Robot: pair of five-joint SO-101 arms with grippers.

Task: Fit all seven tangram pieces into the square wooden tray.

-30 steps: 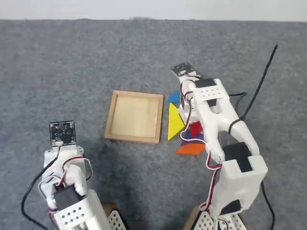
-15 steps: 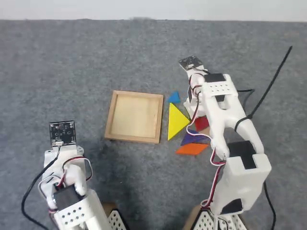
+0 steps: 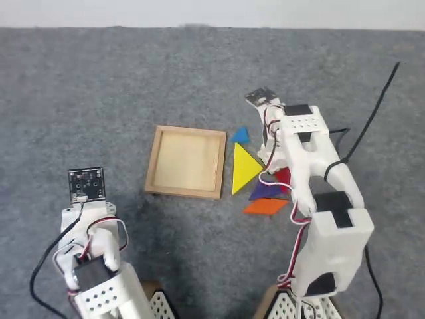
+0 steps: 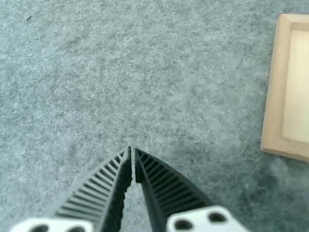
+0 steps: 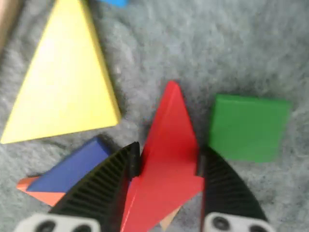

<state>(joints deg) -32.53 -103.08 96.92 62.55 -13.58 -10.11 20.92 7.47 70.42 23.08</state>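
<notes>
The square wooden tray lies empty, and its corner shows in the left wrist view. To its right lie the yellow triangle, a small blue piece, a purple piece and an orange piece. My right gripper straddles the red triangle, with a finger pressed against each slanted edge. The green square lies just beside it. My left gripper hangs shut and empty over bare carpet, off the tray's side.
Grey carpet covers the whole table. The right arm hangs over the cluster of pieces and hides part of it. The left arm is folded back at the front left. A black cable trails at the right.
The right arm's wrist has shifted slightly, with the small blue piece still in view. The red triangle has moved slightly right with it. The left arm has not moved.
</notes>
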